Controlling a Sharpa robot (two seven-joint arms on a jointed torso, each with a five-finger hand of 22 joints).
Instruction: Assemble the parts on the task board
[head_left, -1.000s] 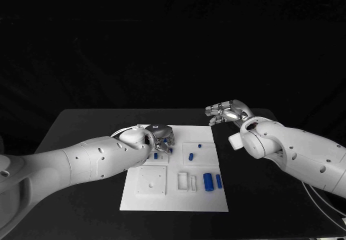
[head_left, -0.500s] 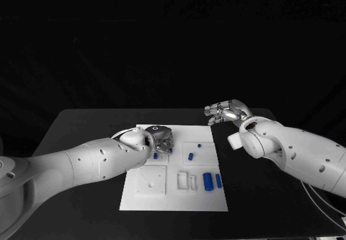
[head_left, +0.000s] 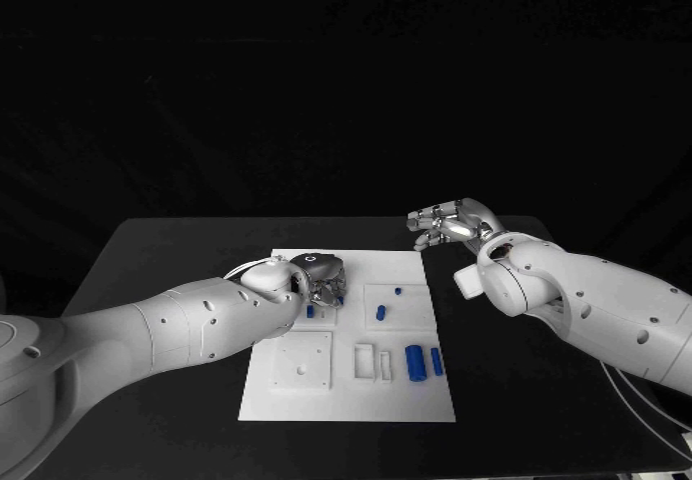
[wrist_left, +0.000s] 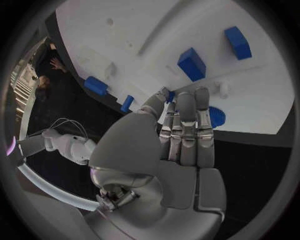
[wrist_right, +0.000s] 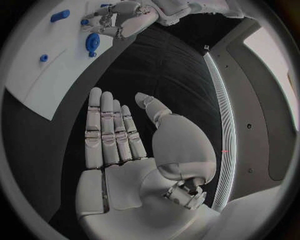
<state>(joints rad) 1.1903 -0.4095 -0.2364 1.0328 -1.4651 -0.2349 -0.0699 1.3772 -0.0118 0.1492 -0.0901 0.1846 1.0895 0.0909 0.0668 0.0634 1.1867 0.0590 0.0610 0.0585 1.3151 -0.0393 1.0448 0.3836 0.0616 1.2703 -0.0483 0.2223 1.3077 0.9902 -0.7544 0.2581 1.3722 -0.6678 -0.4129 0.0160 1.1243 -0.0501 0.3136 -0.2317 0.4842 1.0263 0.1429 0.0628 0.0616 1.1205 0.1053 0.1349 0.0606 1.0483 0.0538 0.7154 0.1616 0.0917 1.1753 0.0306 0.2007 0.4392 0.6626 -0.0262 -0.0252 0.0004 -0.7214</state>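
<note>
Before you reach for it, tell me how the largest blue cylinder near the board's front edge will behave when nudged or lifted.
The blue cylinder lies on its side on the task board, so a nudge would probably roll it. It looks smooth and rigid, likely slippery between fingers. Being small, it is probably light.

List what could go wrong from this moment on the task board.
The left robot hand works low over the board, among small blue parts; its fingers could knock a loose one aside. Its palm blocks the head view of the fingertips, so a misaligned placement might go unnoticed. The right robot hand hovers open off the board, unable to steady it.
</note>
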